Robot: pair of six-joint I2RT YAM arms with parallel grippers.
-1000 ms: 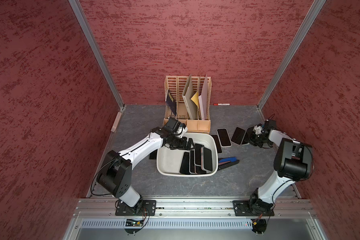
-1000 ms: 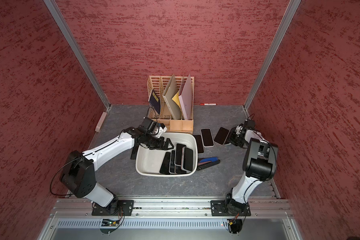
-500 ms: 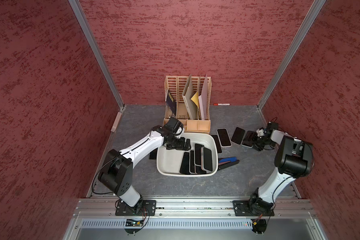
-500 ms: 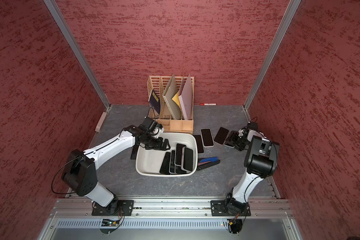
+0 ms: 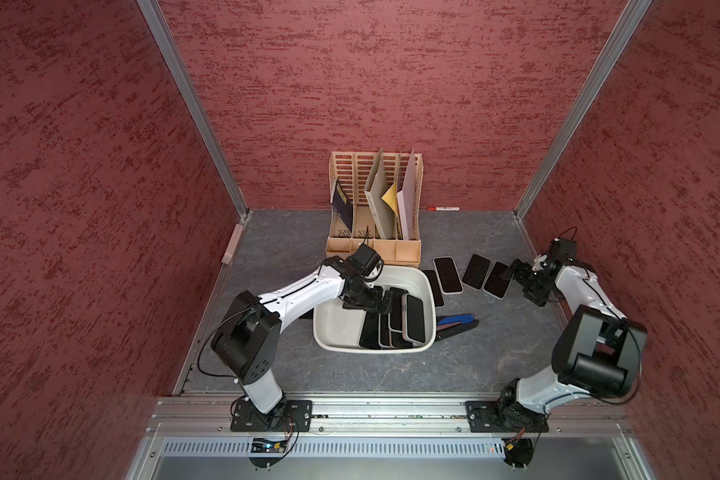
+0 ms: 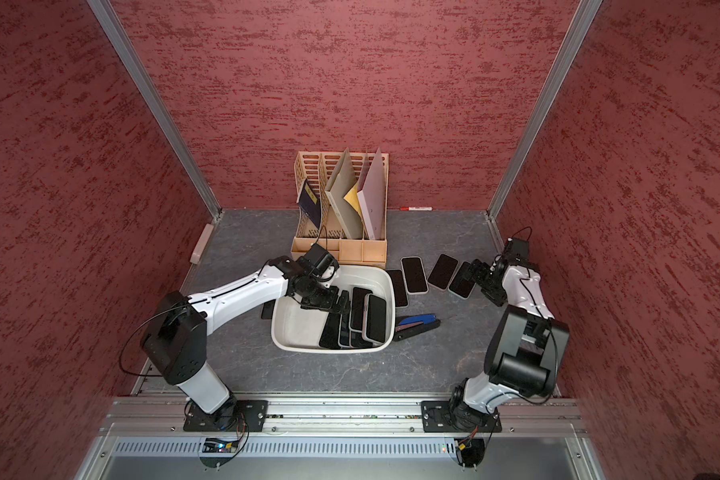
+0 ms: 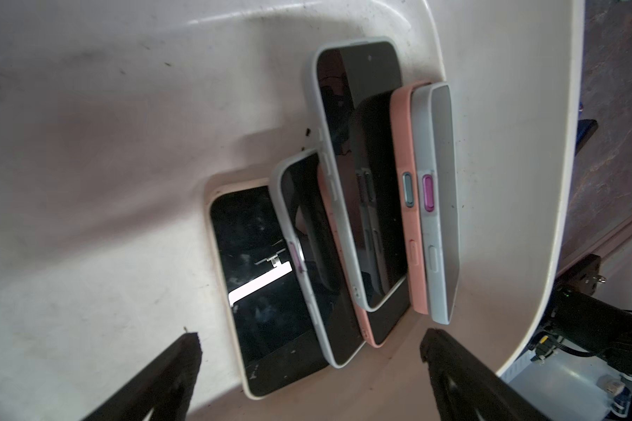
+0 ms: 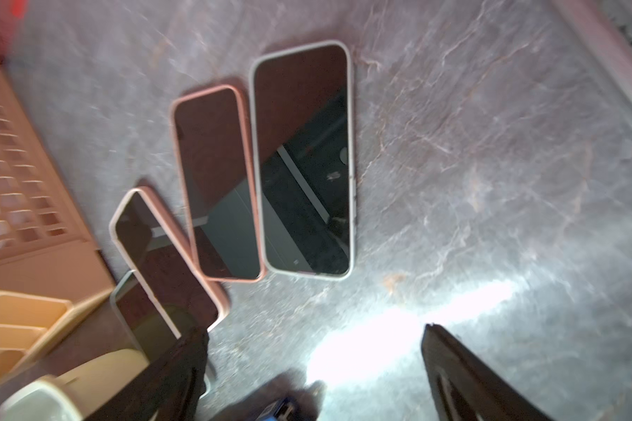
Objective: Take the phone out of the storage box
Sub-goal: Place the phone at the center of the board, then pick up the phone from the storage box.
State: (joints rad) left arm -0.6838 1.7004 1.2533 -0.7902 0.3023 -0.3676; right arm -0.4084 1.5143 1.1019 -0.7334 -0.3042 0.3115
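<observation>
I had the left gripper (image 5: pixel 366 300) down inside the storage box (image 5: pixel 336 328), its jaws spread wide and holding nothing. In the left wrist view the phones lay just ahead of its fingertips (image 7: pixel 183 350), shingled one over the next and leaning toward the box wall.

That overlap is why I judged the choice of phone mattered. The cream-cased phone (image 7: pixel 260 291) lay flat on the box floor, half buried under its neighbour, with little for a jaw to catch. The grey-cased phone (image 7: pixel 362 175) rode on top of the pile, its left long edge free, its right one up against the next phone. I took it as the easier one to span with jaws set this wide.

The right gripper (image 5: pixel 522 284) stood wide and empty too, low over the table (image 5: pixel 350 374). A pale-cased phone (image 8: pixel 305 160) lay flat just beyond its tips, clear of both fingers. A pink-cased phone (image 8: pixel 216 182) lay edge to edge with it, part of a row set out beside the box. I read that row as the drop zone, kept far enough from the box that neither arm crowded the other.
</observation>
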